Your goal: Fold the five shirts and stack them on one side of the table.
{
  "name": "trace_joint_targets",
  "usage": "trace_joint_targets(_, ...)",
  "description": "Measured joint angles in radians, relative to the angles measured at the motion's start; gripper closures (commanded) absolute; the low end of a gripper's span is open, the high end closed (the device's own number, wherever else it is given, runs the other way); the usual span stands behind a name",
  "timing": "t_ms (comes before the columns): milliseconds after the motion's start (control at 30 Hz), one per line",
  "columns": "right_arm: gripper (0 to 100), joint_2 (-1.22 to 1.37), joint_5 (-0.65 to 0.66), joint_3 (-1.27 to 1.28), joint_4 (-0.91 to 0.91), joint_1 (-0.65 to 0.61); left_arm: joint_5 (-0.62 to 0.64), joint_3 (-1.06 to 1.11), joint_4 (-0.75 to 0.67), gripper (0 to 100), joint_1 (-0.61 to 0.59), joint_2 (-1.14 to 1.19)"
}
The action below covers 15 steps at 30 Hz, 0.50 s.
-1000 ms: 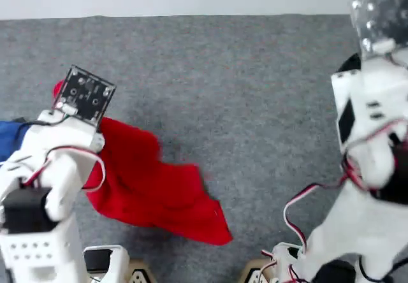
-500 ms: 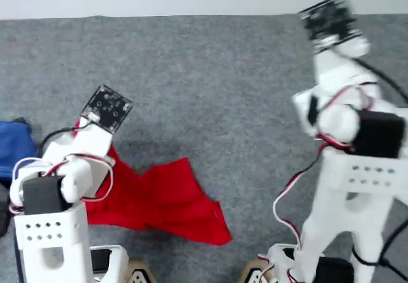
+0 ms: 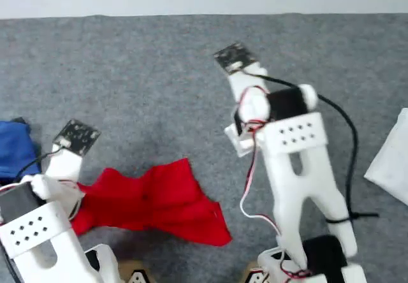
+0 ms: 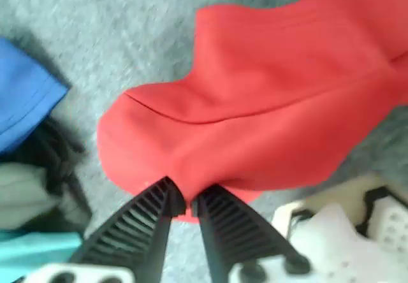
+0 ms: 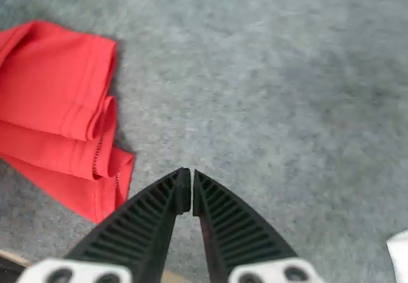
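Note:
A red shirt (image 3: 153, 200) lies crumpled on the grey table cover near the front edge, left of centre. My left gripper (image 4: 185, 205) is shut on a fold of the red shirt (image 4: 268, 123) at its left end. Over bare cover, my right gripper (image 5: 187, 182) hangs shut with nothing in it. The red shirt's hemmed end (image 5: 57, 104) lies a short way to its side. In the high view the right arm (image 3: 280, 130) stands right of the shirt, near the table's middle. A blue shirt (image 3: 13, 146) lies at the far left edge.
A white cloth (image 3: 392, 162) lies at the right edge of the table. Beside the blue shirt (image 4: 25, 98) lie grey (image 4: 22, 187) and teal (image 4: 25, 257) cloths. The back half of the grey cover (image 3: 159, 66) is bare.
The left arm has drawn back toward the front edge, pulling the red shirt's left end with it. The right arm has swung in from the right edge to the table's middle.

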Motion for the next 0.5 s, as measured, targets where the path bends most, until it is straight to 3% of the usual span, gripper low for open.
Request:
trace_joint_targets(167,97.4,0.097,0.0,0.0,-0.064,-0.095,-0.15,0.0,0.003,80,-0.149,-0.002)
trace_joint_targets(300,89.5,0.193,-0.003,0.0,-0.11,-0.146,-0.181,0.0,-0.005,79,-0.242,-0.002)
trace_joint_targets(500,80.5,0.321,-0.133,0.0,-0.175,-0.189,-0.264,0.0,-0.025,79,-0.334,-0.002)
